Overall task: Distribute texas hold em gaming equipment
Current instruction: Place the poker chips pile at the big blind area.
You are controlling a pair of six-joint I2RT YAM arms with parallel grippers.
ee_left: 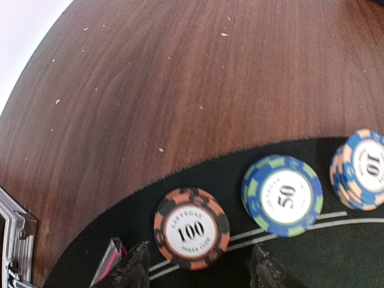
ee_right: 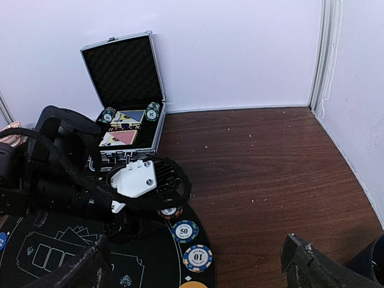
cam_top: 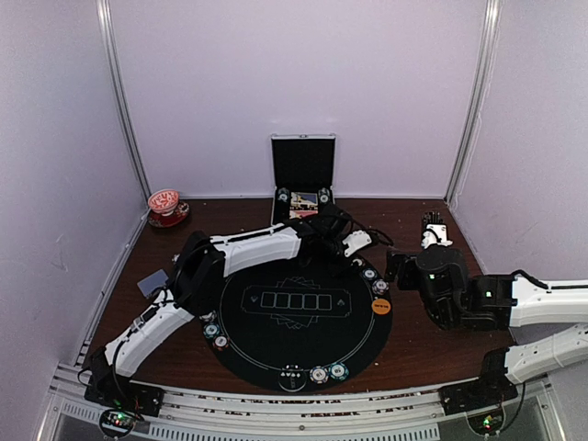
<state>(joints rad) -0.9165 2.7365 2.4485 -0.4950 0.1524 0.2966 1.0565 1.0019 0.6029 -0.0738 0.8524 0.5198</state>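
An orange-and-black "100" poker chip (ee_left: pixel 191 229) lies flat on the black round felt mat (ee_left: pixel 336 252) near its edge. My left gripper (ee_left: pixel 198 270) is open just behind it, one finger on each side, touching nothing. Beside it lie a blue-green "50" chip (ee_left: pixel 283 195) and a blue-orange "10" stack (ee_left: pixel 363 169). From above, my left gripper (cam_top: pixel 354 243) is at the mat's far right rim. My right gripper (cam_top: pixel 433 222) hangs open and empty over the wood to the right. An orange button disc (cam_top: pixel 380 306) and more chips (cam_top: pixel 318 374) sit round the mat.
The open silver case (cam_top: pixel 303 175) stands at the back, with chips and cards (ee_right: pixel 126 117) inside, close behind my left wrist. A red cup on a saucer (cam_top: pixel 165 207) is at the back left. A dark blue mug (ee_right: pixel 372 264) sits low right. A grey-blue card (cam_top: pixel 152 282) lies left of the mat.
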